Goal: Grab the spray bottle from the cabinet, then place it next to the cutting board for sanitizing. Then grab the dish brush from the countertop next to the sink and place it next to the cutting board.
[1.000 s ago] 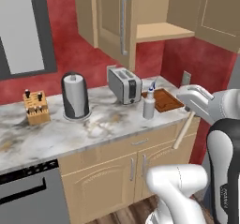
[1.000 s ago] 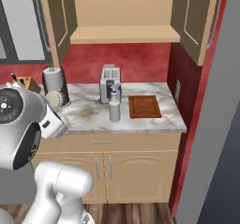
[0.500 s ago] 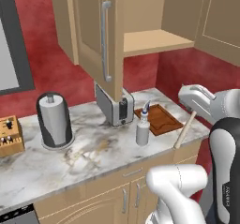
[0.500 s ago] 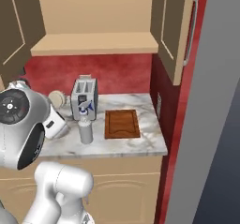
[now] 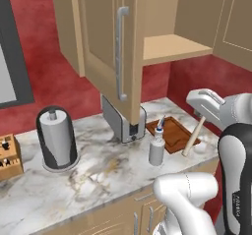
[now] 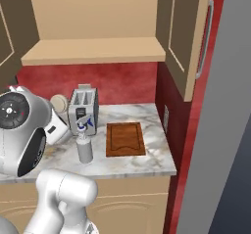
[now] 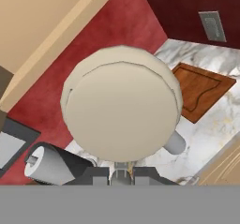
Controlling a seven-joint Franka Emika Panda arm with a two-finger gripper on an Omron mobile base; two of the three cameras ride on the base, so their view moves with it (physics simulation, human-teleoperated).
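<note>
Claw (image 7: 121,178) clamped on the dish brush (image 5: 193,137), from what I see.
Its round pale head (image 7: 122,111) sits right before the hand camera, the tan handle slanting down over the worktop's (image 5: 106,167) right end. I see the spray bottle (image 6: 85,143) upright just left of the cutting board (image 6: 125,139), before the toaster (image 6: 82,105); the cabinet (image 6: 93,50) hangs open above.

Hand view: dish brush (image 7: 122,117) head hides most of spray bottle (image 7: 175,143), but not cutting board (image 7: 206,89) near corner.
</note>
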